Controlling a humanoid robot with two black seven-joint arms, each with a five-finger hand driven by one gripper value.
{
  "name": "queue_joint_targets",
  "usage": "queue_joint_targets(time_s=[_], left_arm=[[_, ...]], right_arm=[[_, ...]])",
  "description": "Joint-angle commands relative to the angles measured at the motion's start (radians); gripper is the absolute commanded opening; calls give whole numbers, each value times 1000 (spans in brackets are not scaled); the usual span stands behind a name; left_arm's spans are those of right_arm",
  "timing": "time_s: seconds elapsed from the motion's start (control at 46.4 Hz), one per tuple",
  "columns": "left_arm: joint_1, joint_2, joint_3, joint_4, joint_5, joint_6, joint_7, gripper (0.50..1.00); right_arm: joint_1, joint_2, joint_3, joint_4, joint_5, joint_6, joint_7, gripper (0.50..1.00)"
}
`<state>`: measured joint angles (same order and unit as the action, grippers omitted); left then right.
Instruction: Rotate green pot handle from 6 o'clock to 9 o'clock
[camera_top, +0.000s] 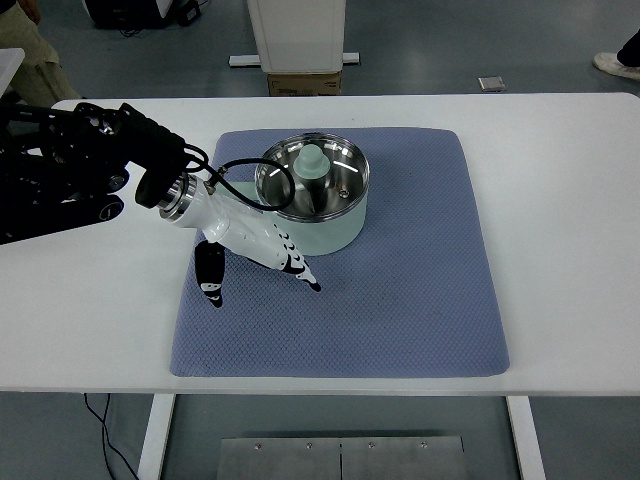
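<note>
one left hand perhaps hides the green pot handle.

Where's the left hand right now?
Top view: the left hand is just above the blue mat, left of centre, beside the green pot's near-left side.

white table on grey floor.

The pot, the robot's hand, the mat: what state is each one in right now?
Green pot: upright on the mat, a glass lid on it, a pale green knob on top.
Left hand: moving beside the pot's near-left side, fingers spread over the mat, holding nothing.
Blue mat: lying flat on the table.
White table: bearing the mat.
</note>
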<state>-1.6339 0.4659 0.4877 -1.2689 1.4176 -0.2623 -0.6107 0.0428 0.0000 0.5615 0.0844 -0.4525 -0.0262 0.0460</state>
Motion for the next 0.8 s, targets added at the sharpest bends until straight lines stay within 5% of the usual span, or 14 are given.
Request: queue_joint_targets(time_s=[0.0,0.776], left_arm=[[0,-6,-8,-10,-5,-1,0,1000],[42,-66,-170,-20,-443,0,0,1000]], right_arm=[[0,0,0,0,0,0,0,1000],[0,0,0,0,0,0,0,1000]])
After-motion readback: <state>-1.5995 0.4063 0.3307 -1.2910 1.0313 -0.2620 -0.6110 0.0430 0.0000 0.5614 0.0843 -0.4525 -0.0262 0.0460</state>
